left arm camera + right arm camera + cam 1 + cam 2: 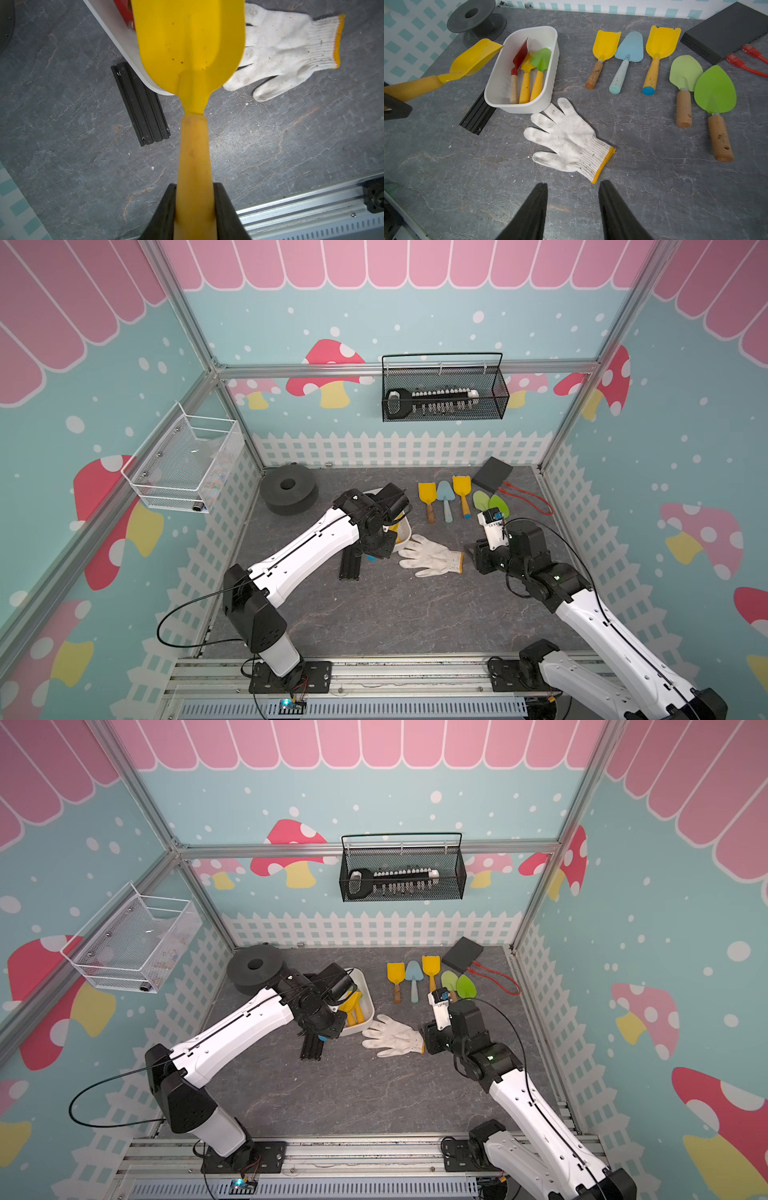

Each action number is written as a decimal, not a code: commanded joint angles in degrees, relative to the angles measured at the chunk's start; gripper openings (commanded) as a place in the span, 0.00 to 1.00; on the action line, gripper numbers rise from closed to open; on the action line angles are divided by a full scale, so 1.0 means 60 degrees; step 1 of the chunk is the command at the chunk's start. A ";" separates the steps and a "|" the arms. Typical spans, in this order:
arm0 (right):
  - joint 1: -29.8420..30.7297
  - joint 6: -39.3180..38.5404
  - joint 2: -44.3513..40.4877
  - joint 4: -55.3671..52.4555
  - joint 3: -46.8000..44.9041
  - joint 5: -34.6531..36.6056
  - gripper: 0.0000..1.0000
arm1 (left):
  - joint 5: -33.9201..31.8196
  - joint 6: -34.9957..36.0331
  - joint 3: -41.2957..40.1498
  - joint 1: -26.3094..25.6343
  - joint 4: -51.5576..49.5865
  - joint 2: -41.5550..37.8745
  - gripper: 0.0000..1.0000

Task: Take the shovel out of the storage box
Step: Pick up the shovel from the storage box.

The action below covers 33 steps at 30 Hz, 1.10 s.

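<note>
Grips the yellow shovel (471,58) by its handle in closed left fingers (162,212), lifted off the bench (654,187), blade beside the storage box (501,79) rim. Shows right fingers (529,212) apart, empty. Best carried level, clear of the glove (569,137), then lowered flat.

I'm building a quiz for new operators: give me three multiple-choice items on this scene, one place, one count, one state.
1. The white glove lies: A on the table beside the storage box; B inside it; C in the black basket.
2. Shovels inside the storage box: A one; B five; C three.
3. The left end effector is: A open, empty; B shut on a yellow shovel's handle; C shut on the glove.
Key: 1A, flat by the box's wall; 2C, red, yellow and green ones; 3B, handle clamped.
</note>
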 commanded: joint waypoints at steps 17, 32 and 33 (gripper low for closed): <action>0.0056 0.0870 0.0769 0.0819 0.0080 -0.2059 0.57 | -0.1020 0.0102 -0.3958 -0.0410 0.7141 -0.1954 0.00; 0.0649 0.3983 0.1095 0.2693 0.0263 -0.2385 0.59 | -0.1217 0.1366 -0.6501 -0.1480 1.2161 -0.3134 0.00; 0.0770 0.4110 0.1127 0.2837 0.0246 -0.2337 0.58 | -0.1191 0.1366 -0.6530 -0.1515 1.2367 -0.3100 0.00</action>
